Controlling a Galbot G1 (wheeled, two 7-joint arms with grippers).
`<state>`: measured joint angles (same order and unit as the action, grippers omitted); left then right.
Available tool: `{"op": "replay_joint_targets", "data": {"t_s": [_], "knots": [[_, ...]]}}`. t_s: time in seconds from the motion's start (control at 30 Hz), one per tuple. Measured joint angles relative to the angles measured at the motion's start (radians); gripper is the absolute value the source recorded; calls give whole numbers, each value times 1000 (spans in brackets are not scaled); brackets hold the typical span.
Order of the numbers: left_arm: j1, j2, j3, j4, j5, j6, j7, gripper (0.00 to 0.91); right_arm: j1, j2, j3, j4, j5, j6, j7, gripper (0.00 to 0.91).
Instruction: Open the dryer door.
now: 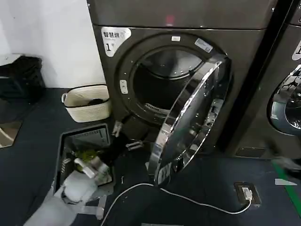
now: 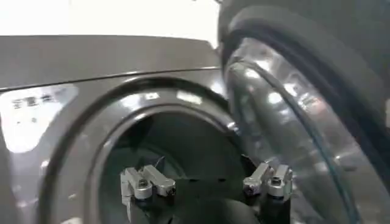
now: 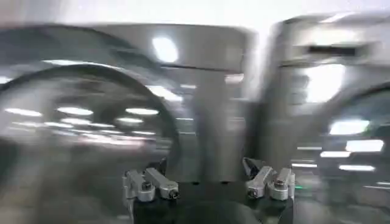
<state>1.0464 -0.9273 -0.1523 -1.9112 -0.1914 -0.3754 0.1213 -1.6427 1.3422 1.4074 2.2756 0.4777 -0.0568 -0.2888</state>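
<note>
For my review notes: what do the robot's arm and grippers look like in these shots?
In the head view, the left arm has a pale grey-white rounded shell, then a black wrist section leading to the left gripper, which has silvery metal fingers. Both wrist views show the same build: the left gripper and right gripper each carry two short silver metal fingers with round screws, mounted on a black base.
</note>
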Motion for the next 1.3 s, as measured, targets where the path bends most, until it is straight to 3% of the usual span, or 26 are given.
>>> {"op": "replay_joint_targets", "data": {"t_s": [0.27, 0.43, 0.7, 0.9, 1.07, 1.3], "knots": [[-90, -19, 148, 10, 4, -4, -2, 907, 35, 82, 334, -104, -165, -88, 221, 907], [-143, -32, 220, 13, 4, 8, -2, 907, 30, 87, 525, -205, -205, -82, 329, 907], [-246, -63, 334, 39, 0, 29, -2, 907, -32, 40, 757, -436, -293, 64, 435, 907], [-340, -89, 442, 73, 11, 28, -5, 907, -81, -7, 858, -639, -332, 210, 472, 907], [-449, -128, 563, 120, 6, 37, -21, 907, -117, -41, 911, -780, -327, 237, 476, 907], [-595, -209, 688, 202, -6, 54, -22, 907, -146, -108, 965, -941, -330, 211, 467, 907]]}}
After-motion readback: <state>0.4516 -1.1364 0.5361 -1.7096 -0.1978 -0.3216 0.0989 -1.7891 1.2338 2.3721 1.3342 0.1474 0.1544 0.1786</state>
